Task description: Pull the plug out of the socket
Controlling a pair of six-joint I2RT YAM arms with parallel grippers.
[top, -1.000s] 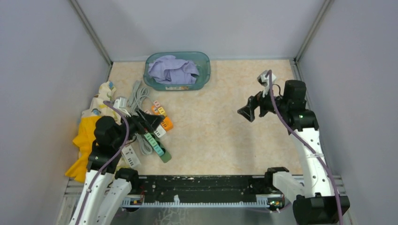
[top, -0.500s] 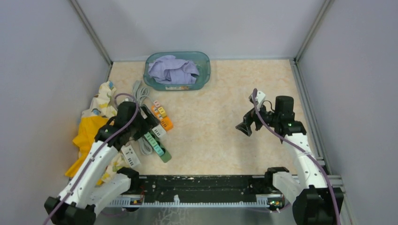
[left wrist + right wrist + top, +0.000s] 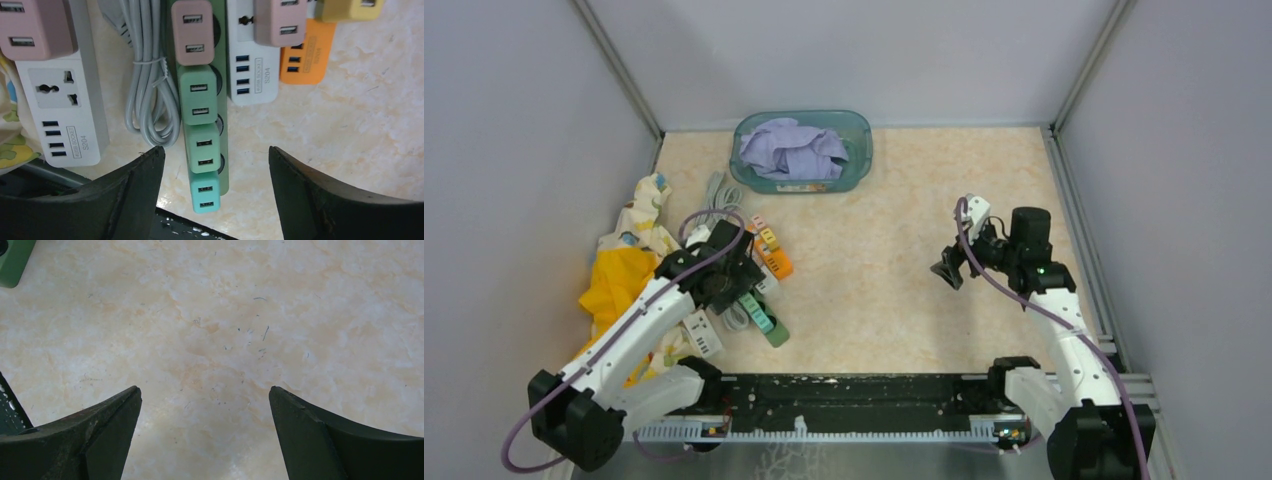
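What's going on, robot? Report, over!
Left hand open over mint plugs, all seated in green strip. Right hand open, over table. Grey cable alongside.

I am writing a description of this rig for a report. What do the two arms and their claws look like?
Both arms have white links and black joints. A purple cable runs along the left arm and the right arm. The left claw and the right claw have dull black fingers, broad, tapering to blunt tips.

Left end effector (image 3: 214, 152) farther down over the green power strip (image 3: 223, 170); right end effector (image 3: 946, 272) lower.
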